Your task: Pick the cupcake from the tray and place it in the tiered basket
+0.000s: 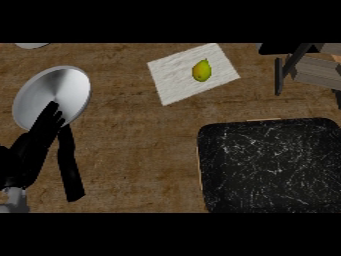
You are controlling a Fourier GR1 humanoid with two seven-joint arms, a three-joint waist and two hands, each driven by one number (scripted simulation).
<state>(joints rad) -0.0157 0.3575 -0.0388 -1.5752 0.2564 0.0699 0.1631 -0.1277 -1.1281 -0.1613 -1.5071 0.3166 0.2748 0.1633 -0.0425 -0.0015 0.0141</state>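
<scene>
The black speckled tray (276, 167) lies at the lower right of the counter, and I see nothing on it. No cupcake shows anywhere in the view. The tiered basket (322, 71), with dark legs and grey shelves, stands at the top right, partly cut off by the view's edge. My left hand (27, 152) is at the far left, open with straight fingers that overlap the lower rim of a silver pan with a black handle. It holds nothing. My right hand does not show.
A white cloth (174, 79) lies at the top centre with a yellow-green fruit (201, 70) on it. The rim of a plate (33, 45) peeks in at the top left. Bare wooden counter (136, 150) lies between the left hand and the tray.
</scene>
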